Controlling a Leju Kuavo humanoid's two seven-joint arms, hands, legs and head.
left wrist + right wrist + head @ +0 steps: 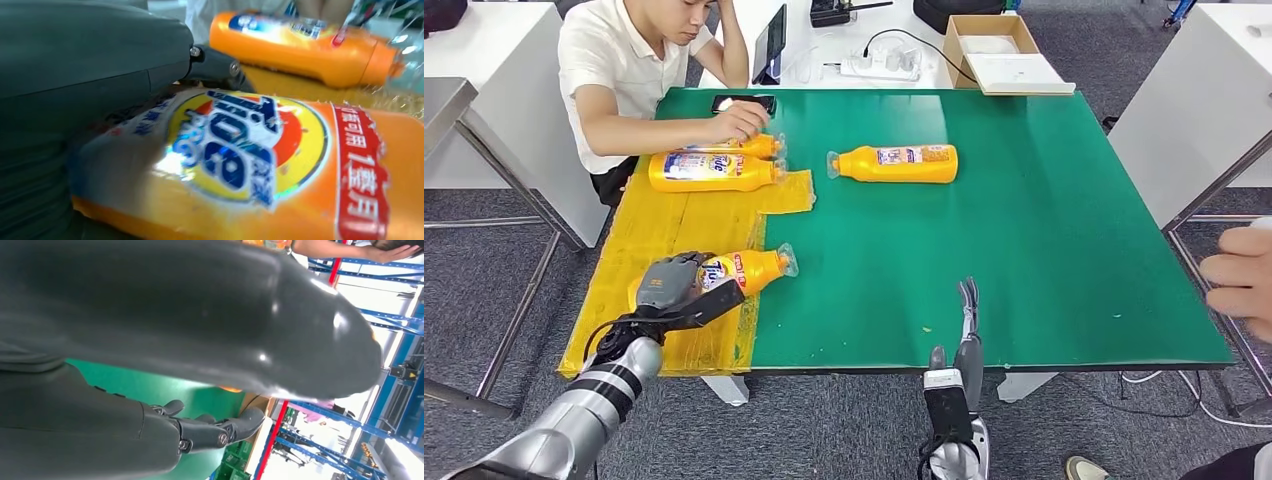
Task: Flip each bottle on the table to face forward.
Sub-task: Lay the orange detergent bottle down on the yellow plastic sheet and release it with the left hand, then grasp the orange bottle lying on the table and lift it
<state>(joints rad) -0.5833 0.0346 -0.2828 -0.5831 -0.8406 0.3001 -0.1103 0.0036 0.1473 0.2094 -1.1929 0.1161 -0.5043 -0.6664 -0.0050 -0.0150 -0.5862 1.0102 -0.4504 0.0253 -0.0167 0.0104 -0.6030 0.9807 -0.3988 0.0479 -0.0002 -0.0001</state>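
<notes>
Nearest to us, at the table's front edge, our right hand (965, 335) hovers with its fingers (969, 297) straight and pointing away over the green table (1044, 230), holding nothing; in the right wrist view the dark fingers (220, 432) lie slightly apart above the green surface. To the left, our left hand (672, 285) sits on the near bottle (749, 270), which lies on its side on the yellow sheet (674, 225), its clear cap pointing right, just over the border between yellow and green. In the left wrist view the grey thumb (215, 67) presses against the bottle's upper side and its round blue-and-yellow label faces the camera; the fingers appear to be wrapped around the bottle's base, though the blur there keeps us from seeing each of them.

Farther on, a second bottle (712, 171) lies on its side on the yellow sheet, cap to the right, label up. Just behind it, touching or nearly so, a third bottle (749, 146) lies under the hand of a person (639, 70) seated at the table's far left corner. To the right of these, well apart on the green, a fourth bottle (899, 163) lies with its cap pointing left.

A phone (744, 103) rests near the far edge. Beyond the table we see a power strip (879, 68) and a cardboard box (999, 45). Another person's hand (1239, 282) enters at the right edge.
</notes>
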